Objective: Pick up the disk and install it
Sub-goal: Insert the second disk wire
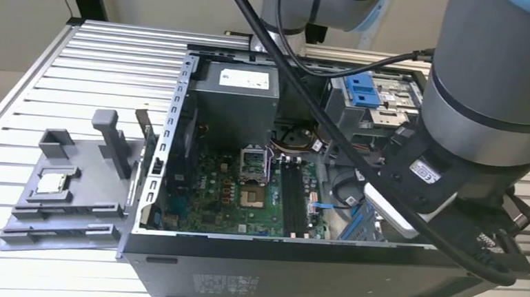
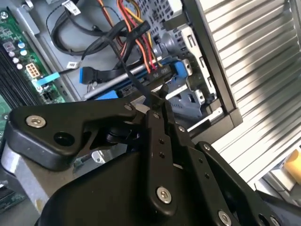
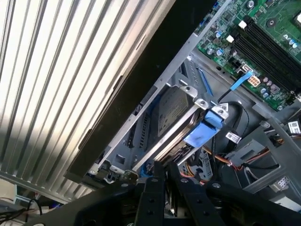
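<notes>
At the case's drive bay, my gripper (image 3: 162, 172), fingers nearly together, points at the disk (image 3: 175, 110), whose long axis runs along the bay's rail.

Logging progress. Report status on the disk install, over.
Gripper shut, tips at the drive bay. Disk lying in the bay, blue frame showing. Cables bunched close by the tips.

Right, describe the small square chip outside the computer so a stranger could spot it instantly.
Find the open computer case on the slatted table; on the exterior view's left a grey plastic tray lies beside it. The chip lies flat there, the tray's one shiny silver square.
</notes>
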Controlling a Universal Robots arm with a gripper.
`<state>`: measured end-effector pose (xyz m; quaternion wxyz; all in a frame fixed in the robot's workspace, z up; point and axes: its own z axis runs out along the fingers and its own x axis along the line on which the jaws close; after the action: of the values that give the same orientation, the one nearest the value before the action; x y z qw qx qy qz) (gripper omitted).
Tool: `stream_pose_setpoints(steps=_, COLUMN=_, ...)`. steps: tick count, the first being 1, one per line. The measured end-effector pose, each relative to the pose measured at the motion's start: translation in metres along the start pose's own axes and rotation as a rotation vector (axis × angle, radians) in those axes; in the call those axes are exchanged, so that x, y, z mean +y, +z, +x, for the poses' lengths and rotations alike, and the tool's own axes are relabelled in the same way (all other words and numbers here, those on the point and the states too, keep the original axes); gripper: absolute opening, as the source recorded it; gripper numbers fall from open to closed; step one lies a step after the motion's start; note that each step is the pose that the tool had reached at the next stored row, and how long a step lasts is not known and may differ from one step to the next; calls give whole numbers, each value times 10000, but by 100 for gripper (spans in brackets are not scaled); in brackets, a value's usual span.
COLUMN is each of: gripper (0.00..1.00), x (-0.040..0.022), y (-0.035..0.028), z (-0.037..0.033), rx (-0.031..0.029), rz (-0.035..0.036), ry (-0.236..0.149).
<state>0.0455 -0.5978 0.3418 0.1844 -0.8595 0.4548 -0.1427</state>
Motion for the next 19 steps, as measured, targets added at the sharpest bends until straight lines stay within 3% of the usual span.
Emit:
stream_pose_setpoints(steps=2, gripper=0, x=27, y=-15, z=-20, rx=-8, rz=-108, ry=-5)
stream_pose_setpoints(steps=3, gripper=0, x=35, y=-19, z=-25, rx=-71, rz=-223, ry=12)
stream_pose_setpoints(steps=7, gripper=0, x=44, y=-23, z=-33, rx=-445, rz=-826, ry=169)
stream_pose_setpoints(steps=8, gripper=0, x=44, y=-25, z=-33, rx=-536, rz=-906, ry=215)
stream_pose_setpoints(steps=10, gripper=0, x=46, y=-26, z=-35, rx=-737, rz=-941, ry=338)
stream_pose_setpoints(steps=12, gripper=0, x=48, y=-27, z=-36, rx=-923, rz=-902, ry=481)
stream_pose_setpoints(steps=13, gripper=0, x=49, y=-28, z=-37, rx=-977, rz=-861, ry=554)
stream_pose_setpoints(steps=14, gripper=0, x=49, y=-28, z=-38, rx=-971, rz=-841, ry=653)
stream_pose_setpoints(steps=19, gripper=0, x=49, y=-28, z=-38, rx=-678, rz=-851, ry=1318)
